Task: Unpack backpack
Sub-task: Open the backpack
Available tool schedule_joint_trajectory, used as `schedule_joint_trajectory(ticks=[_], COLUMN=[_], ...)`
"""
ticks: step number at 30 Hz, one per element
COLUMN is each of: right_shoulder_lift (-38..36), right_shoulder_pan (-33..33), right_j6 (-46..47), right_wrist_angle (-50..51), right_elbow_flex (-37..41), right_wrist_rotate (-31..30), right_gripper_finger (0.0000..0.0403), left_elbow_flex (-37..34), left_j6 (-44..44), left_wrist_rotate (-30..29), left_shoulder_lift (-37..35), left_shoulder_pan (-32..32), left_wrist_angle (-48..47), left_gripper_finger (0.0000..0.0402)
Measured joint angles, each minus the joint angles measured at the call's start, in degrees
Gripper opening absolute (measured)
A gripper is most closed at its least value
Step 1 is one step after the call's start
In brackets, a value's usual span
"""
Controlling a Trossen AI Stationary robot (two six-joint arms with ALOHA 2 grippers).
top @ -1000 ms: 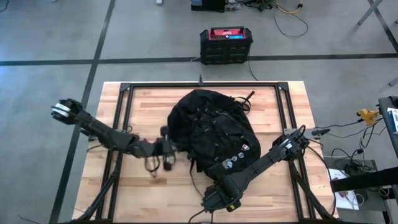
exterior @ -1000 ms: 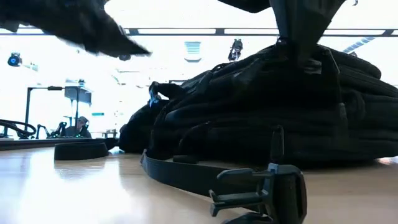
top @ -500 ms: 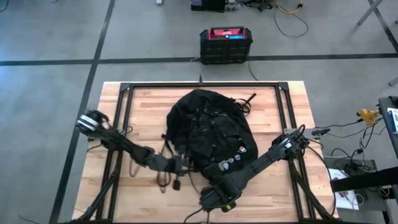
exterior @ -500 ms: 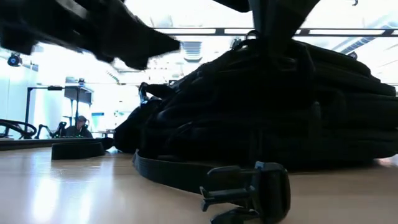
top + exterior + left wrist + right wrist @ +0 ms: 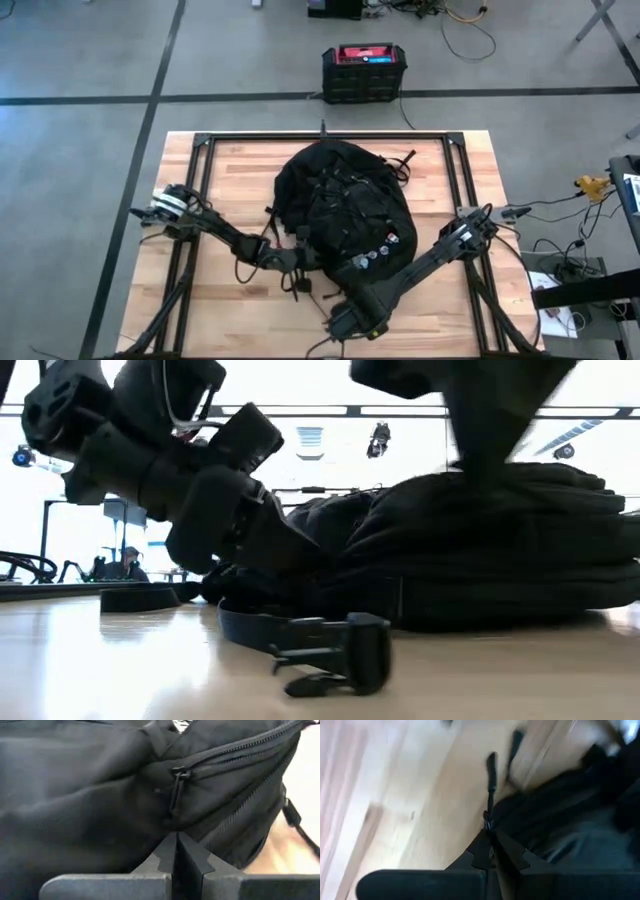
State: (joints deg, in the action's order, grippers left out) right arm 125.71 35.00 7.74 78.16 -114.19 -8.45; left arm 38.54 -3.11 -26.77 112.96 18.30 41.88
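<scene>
The black backpack [image 5: 340, 210] lies flat in the middle of the wooden table. One strap with a plastic buckle [image 5: 340, 655] trails onto the wood on its near side. My left gripper [image 5: 176, 840] is shut and points slanting down at the backpack's left side [image 5: 90, 795], just below a zipper pull [image 5: 177, 777]. In the low view this gripper [image 5: 290, 545] stands low at the backpack's left end. My right gripper [image 5: 489, 836] is shut, points down over the backpack's near end, and shows blurred in the low view [image 5: 490, 420]. My left gripper's shut tips stand right at the backpack's side fabric [image 5: 150, 820]; I cannot tell whether they touch it. My right gripper pinches a thin cord [image 5: 488, 820] at its fingertips, from above, pointing down. The cord runs down toward a black pull end [image 5: 492, 767] beside the backpack [image 5: 580, 810]. Where the cord joins the backpack is hidden.
A black metal frame [image 5: 325, 137] borders the table top. On the floor beyond the far edge stands a black crate with a red top [image 5: 363, 72]. Cables [image 5: 560, 260] lie off the right edge. Bare wood [image 5: 230, 190] shows on both sides of the backpack.
My left gripper has come down toward the table's near-right, up to the backpack's left side, tipping further downward. The backpack's top, drawn up in a peak under my right gripper before, now lies flatter. The buckle strap has slid left in the low view.
</scene>
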Motion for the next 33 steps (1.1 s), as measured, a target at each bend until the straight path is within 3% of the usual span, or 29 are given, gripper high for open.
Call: schedule_joint_trajectory(ticks=[1, 2, 3, 7, 13, 22, 28, 33], right_shoulder_lift=[0.0, 0.0, 0.0, 0.0, 0.0, 0.0, 0.0, 0.0], right_shoulder_pan=[0.1, 0.3, 0.7, 1.2, 0.8, -0.2, -1.5, -3.3], right_j6=[1.1, 2.0, 2.3, 3.3, 2.1, 0.0, -1.3, -2.9], right_wrist_angle=[1.3, 2.3, 2.9, 2.6, -1.5, -4.5, -11.5, -17.9], right_elbow_flex=[0.5, 1.0, 1.4, 2.7, 3.6, 2.6, 2.2, 1.3], right_wrist_rotate=[0.0, 0.5, 0.9, -0.2, -2.7, -4.6, -5.9, -9.2], right_gripper_finger=[0.0000, 0.0000, 0.0000, 0.0000, 0.0000, 0.0000, 0.0000, 0.0000], left_elbow_flex=[-1.3, -2.1, -3.6, -6.3, -7.2, -5.5, -4.1, 3.2], left_j6=[-0.4, -0.8, -1.8, -5.7, -2.9, 0.8, 5.9, 8.6], left_wrist_rotate=[-0.8, -2.2, -3.8, -5.8, -5.0, 4.4, 11.0, 14.3], left_shoulder_lift=[-0.3, -0.7, -0.6, -3.5, -11.8, -25.9, -20.3, -8.8], left_shoulder_pan=[-0.1, -0.1, -0.3, -0.3, 1.0, 6.8, 6.2, 4.1], left_wrist_angle=[-0.9, -7.8, -4.6, -7.5, -12.8, -8.2, 4.6, 3.2], left_gripper_finger=[0.0000, 0.0000, 0.0000, 0.0000, 0.0000, 0.0000, 0.0000, 0.0000])
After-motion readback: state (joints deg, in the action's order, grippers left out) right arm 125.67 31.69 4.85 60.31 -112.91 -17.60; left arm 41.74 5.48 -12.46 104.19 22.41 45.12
